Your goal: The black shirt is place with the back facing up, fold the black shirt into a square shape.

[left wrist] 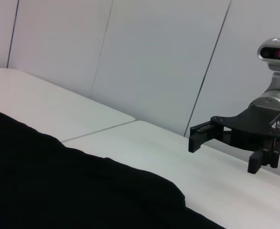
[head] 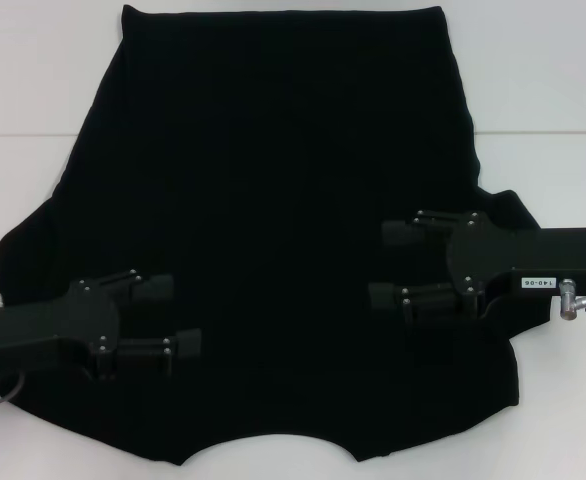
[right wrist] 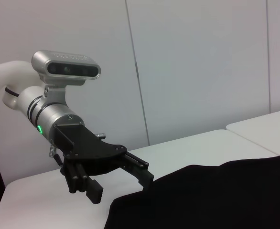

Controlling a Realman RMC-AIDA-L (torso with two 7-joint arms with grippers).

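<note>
White worktop [head: 553, 90], matte surface, with one straight seam [head: 533, 134] crossing its width. Behind it, a pale panelled wall [left wrist: 154, 52] with thin dark vertical joints [right wrist: 137, 71] between panels.

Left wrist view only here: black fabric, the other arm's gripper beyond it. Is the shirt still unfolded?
Observer: Yes. In the head view the black shirt lies spread out on the white table with no fold made, and the neckline is at the edge nearest the robot.
Operator: Where's my left gripper?
Observer: The left gripper is over the shirt's near left part, by the left sleeve. It is open and holds nothing.
Operator: Right one over cloth or table?
Observer: Over cloth. The right gripper is by the right sleeve, open, pointing in toward the left one.
</note>
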